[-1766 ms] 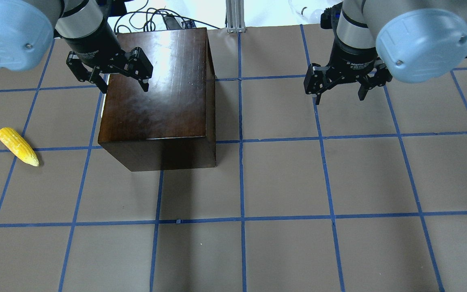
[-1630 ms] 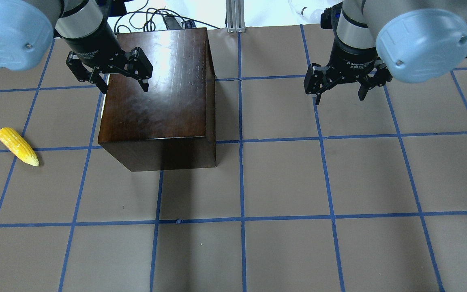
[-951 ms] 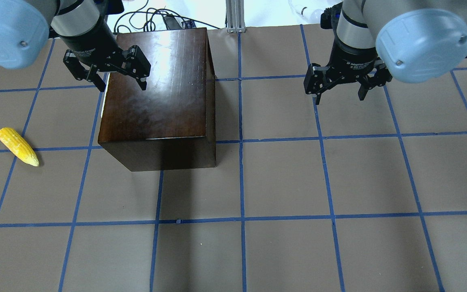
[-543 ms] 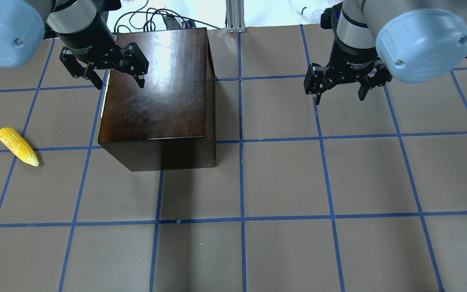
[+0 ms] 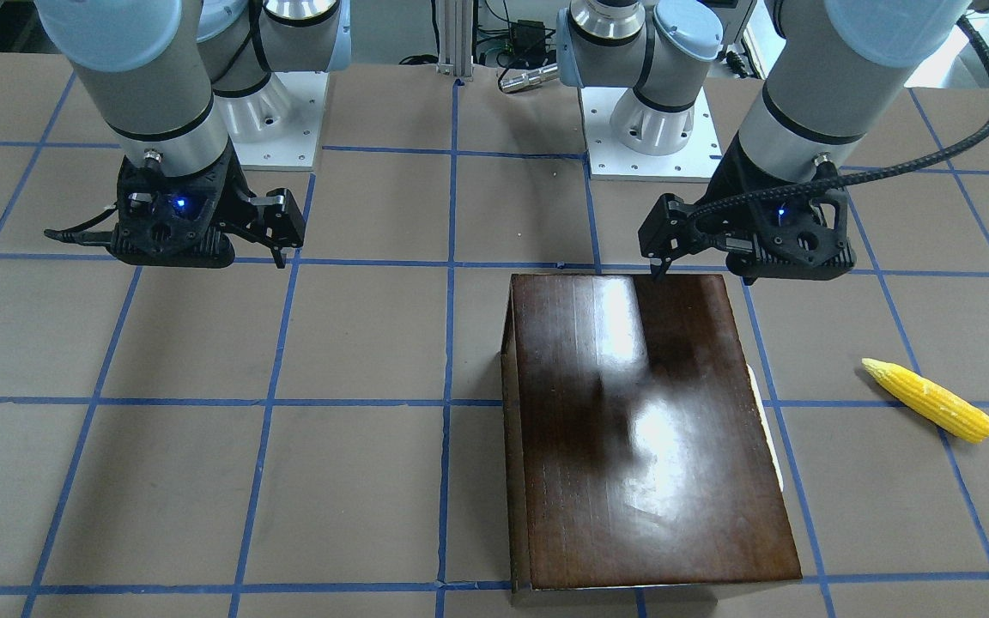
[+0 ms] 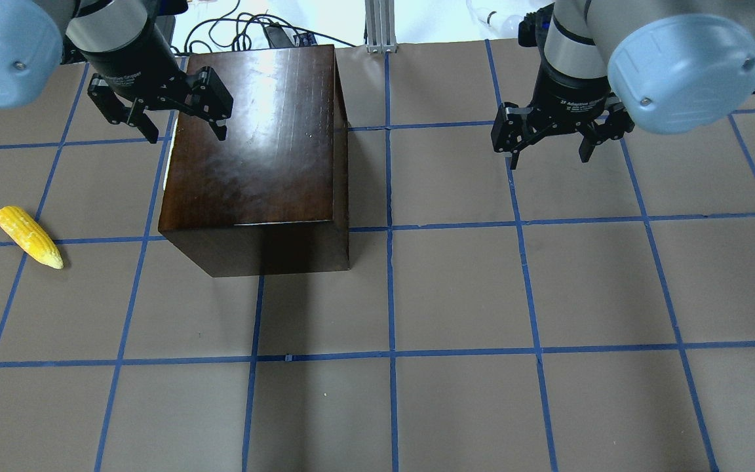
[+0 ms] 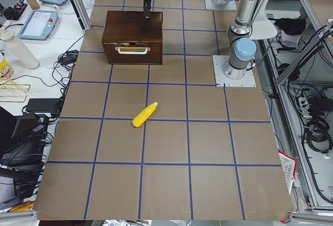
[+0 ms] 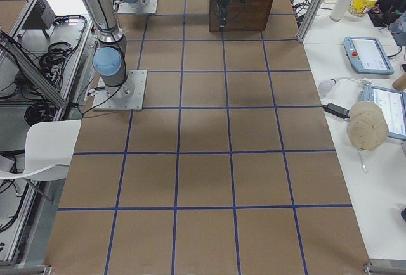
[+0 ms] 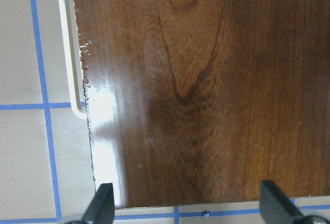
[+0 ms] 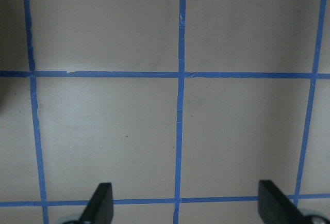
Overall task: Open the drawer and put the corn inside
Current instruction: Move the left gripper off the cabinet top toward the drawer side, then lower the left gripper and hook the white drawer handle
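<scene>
Corn (image 6: 29, 236) clear of wide-open left gripper (image 6: 187, 136)

White print on the black body of the right gripper (image 6: 548, 156) reads roughly "2F Adaptive Gripper" in the overhead view; it is small and the last letters are blurred. The left gripper (image 6: 187, 134) carries a similar white line, too blurred to read. No other text is legible.

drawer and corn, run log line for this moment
drawer: shut | corn: on table | left end effector: open, above box corner | right end effector: open, above table
</scene>
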